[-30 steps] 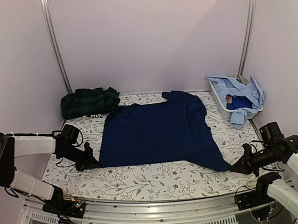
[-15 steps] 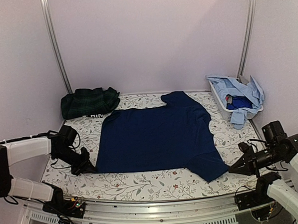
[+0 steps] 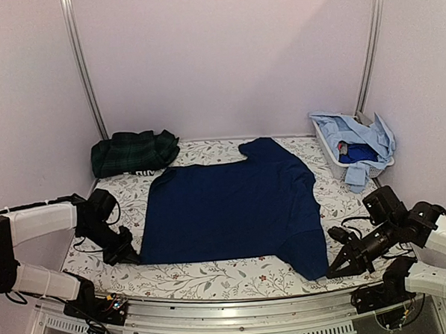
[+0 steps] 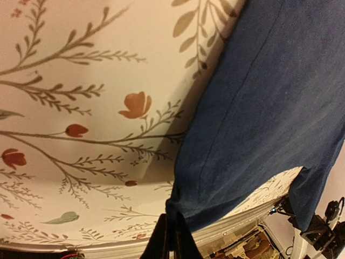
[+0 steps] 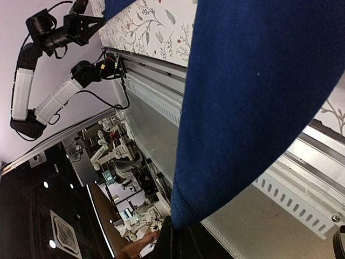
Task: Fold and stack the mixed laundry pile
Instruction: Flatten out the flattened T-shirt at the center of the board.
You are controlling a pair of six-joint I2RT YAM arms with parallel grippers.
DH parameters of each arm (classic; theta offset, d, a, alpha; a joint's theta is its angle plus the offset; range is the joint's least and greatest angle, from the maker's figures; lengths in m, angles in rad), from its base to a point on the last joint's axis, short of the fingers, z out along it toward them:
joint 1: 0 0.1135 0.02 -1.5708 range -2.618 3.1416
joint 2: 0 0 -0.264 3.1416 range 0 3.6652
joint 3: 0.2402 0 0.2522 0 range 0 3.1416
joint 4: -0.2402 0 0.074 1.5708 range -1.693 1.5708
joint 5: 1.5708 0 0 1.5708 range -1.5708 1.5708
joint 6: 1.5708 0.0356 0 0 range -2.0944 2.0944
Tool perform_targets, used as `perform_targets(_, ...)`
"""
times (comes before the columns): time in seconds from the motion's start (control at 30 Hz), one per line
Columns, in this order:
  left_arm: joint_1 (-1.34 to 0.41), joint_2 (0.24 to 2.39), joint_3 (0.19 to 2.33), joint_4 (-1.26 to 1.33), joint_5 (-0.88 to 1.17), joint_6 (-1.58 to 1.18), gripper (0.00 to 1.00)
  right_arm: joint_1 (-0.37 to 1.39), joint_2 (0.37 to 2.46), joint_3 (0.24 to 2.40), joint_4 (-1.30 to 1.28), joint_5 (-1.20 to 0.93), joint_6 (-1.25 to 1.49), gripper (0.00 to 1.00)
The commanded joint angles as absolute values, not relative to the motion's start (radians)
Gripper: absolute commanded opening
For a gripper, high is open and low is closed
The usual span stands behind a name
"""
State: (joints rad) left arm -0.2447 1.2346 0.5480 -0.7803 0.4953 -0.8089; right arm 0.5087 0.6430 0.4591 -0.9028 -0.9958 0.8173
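Top view: navy T-shirt [image 3: 229, 211] lies flat on floral sheet [image 3: 214, 276]; left gripper [image 3: 132, 255] and right gripper [image 3: 333, 272] pinch its near corners. Plaid piece [image 3: 132, 151] back left, light blue shirts [image 3: 367, 141] in basket [image 3: 332, 161]. Left wrist: jaws pressed together on hem corner. Right wrist: jaws pressed together on shirt corner.

Both arms are made of white tube-shaped links joined by rounded black joints. The left arm [image 3: 42, 221] has a thin black cable [image 3: 86, 247] hanging in loops beside it, and the right arm [image 3: 445, 238] trails a similar black wire [image 3: 353, 221]. A boxy black block [image 3: 101, 203] sits at each wrist. The left gripper [image 3: 133, 257] and right gripper [image 3: 335, 272] are black, each with two slim tapering fingers [image 3: 346, 263]. The left base [image 3: 103, 308] is black, with small red and green spots on it
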Motion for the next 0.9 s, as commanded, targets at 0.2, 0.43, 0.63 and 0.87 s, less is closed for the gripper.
perform_targets(0.2,-0.258,1.209,0.568,-0.866,0.456,-0.823,0.11,0.658,0.768,0.509,-0.695,-0.855,0.94,0.01)
perform_targets(0.43,-0.257,1.16,0.632,-0.825,0.445,-0.815,0.63,0.657,0.864,0.669,-0.756,-0.726,0.784,0.72)
perform_targets(0.63,-0.259,1.186,0.749,-0.763,0.431,-0.768,0.79,0.613,0.928,0.83,-0.743,-0.686,0.648,0.83)
perform_targets(0.87,-0.257,1.273,0.89,-0.703,0.395,-0.724,0.85,0.363,1.096,1.002,-0.86,-0.594,0.381,0.68)
